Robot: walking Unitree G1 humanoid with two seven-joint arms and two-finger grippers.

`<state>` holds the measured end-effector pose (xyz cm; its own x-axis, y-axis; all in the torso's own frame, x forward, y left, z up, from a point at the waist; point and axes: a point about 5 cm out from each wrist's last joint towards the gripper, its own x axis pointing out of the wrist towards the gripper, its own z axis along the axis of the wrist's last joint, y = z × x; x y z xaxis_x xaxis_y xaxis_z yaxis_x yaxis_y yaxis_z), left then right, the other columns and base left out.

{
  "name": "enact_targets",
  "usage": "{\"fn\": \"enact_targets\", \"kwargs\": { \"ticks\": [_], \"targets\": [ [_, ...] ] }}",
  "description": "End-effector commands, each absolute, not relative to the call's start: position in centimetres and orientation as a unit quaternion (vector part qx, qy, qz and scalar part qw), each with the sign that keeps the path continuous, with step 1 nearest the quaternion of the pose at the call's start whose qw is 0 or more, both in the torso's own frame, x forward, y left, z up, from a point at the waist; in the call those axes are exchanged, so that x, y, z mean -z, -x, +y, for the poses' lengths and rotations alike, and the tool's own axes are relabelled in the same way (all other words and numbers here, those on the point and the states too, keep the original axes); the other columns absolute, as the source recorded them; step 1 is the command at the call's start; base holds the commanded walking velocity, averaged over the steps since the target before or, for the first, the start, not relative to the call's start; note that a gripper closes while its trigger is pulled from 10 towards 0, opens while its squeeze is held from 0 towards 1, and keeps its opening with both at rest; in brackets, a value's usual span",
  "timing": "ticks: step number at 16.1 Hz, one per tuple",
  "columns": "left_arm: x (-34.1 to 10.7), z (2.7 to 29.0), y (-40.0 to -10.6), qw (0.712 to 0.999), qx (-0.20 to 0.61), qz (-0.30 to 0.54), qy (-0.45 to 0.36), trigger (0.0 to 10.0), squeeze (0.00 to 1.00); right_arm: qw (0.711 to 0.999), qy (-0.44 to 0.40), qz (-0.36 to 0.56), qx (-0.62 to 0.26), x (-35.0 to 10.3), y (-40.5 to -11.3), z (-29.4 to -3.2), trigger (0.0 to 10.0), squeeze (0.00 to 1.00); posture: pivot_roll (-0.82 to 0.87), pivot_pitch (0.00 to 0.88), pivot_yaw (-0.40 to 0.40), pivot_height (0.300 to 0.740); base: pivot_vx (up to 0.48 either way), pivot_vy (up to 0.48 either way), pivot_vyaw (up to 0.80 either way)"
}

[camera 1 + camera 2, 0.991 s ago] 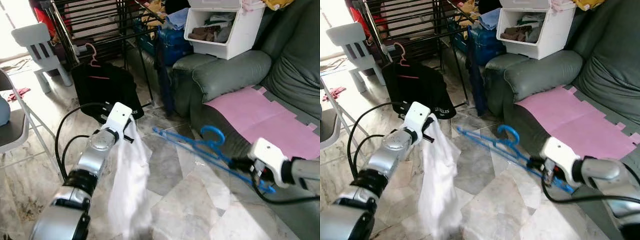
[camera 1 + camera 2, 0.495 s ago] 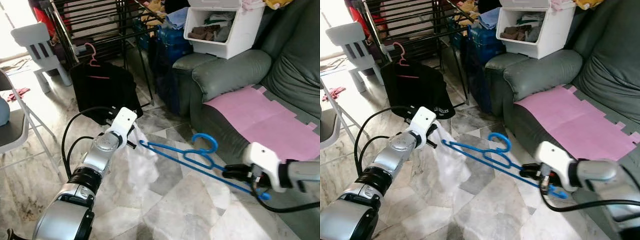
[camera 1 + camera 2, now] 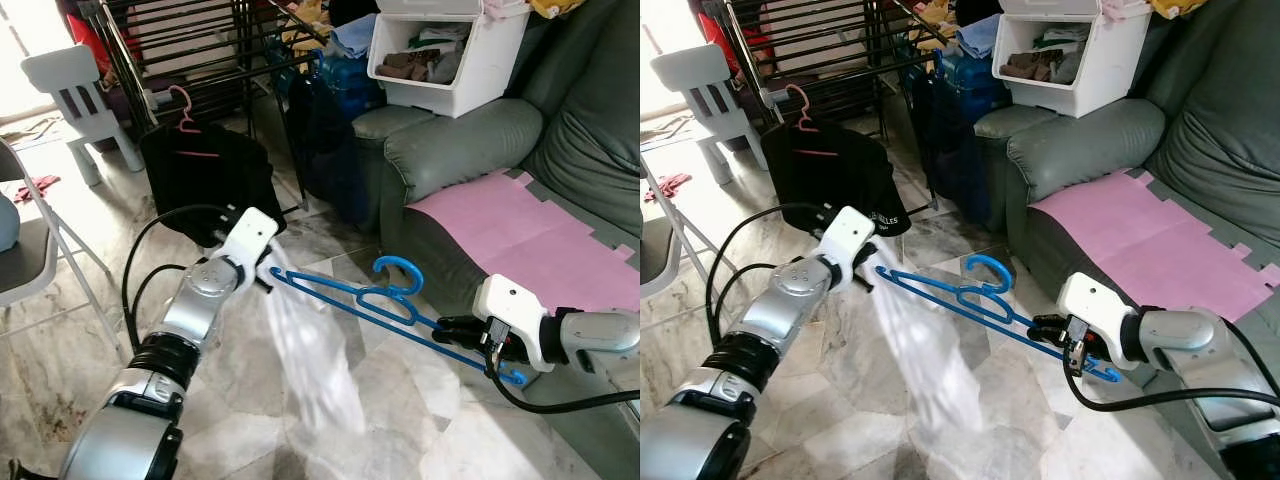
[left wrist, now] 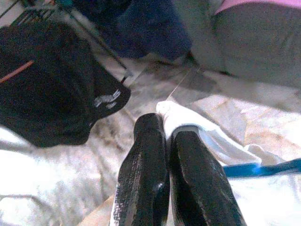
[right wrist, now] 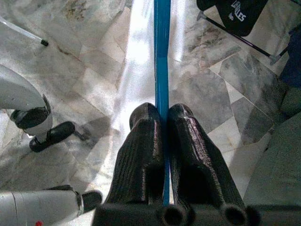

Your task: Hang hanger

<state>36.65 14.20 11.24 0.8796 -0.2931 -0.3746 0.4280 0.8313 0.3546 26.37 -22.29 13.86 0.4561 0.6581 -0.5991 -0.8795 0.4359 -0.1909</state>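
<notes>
- A folding chair (image 3: 30,262) stood at the far left edge, about 9 o'clock, with a small white plastic chair (image 3: 75,95) behind it near 11 o'clock.
- A black garment (image 3: 205,175) on a pink hanger (image 3: 183,108) hung from the dark drying rack (image 3: 215,55), at 11 o'clock from the left gripper.
- The left gripper (image 4: 165,126) was held out over the marble floor (image 3: 400,400), its fingers closed tight on a corner of the white cloth (image 3: 315,365), which draped down blurred below it.
- Dark blue clothing (image 3: 330,130) hung between the rack and the sofa, at 12 o'clock.
- The blue hanger (image 3: 370,300) lay slantwise in the air between the two grippers; its near tip was at the white cloth just beside the left gripper, and its hook curled upward toward the sofa.
- A white storage bin (image 3: 450,55) with folded clothes sat on the green sofa's (image 3: 460,150) armrest, at 1 o'clock.
- A pink mat (image 3: 520,235) covered the sofa seat at 2 o'clock.
- The right gripper (image 5: 162,113) was just in front of the sofa, its fingers pinched shut on the hanger's blue bar near the far end.
</notes>
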Motion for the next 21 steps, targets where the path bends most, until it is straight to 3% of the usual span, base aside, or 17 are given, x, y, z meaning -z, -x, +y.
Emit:
{"fn": "enact_targets", "kwargs": {
  "ticks": [1,6,15,21],
  "targets": [
    [-11.8,15.0,-36.8,0.948,0.174,0.150,-0.221,10.0,0.00,0.818,0.261,0.218,-0.464,-14.4,-26.8,-22.6,10.0,0.00,-0.15,0.000,0.076,0.740,0.000,0.000,0.00],
    [-12.2,14.5,-36.5,0.946,0.195,0.142,-0.215,10.0,0.00,0.818,0.260,0.223,-0.462,-13.6,-26.9,-22.5,10.0,0.00,-0.15,0.000,0.075,0.740,0.000,0.000,0.00],
    [-14.6,11.0,-34.5,0.925,0.310,0.095,-0.197,10.0,0.00,0.826,0.246,0.224,-0.454,-12.6,-27.6,-22.3,10.0,0.00,-0.14,0.000,0.068,0.740,0.000,0.000,0.00],
    [-20.0,7.8,-31.2,0.894,0.436,-0.029,-0.103,10.0,0.00,0.855,0.147,0.262,-0.423,-9.0,-27.8,-22.2,10.0,0.00,-0.13,0.000,0.051,0.740,0.000,0.000,0.00]
  ]
}}
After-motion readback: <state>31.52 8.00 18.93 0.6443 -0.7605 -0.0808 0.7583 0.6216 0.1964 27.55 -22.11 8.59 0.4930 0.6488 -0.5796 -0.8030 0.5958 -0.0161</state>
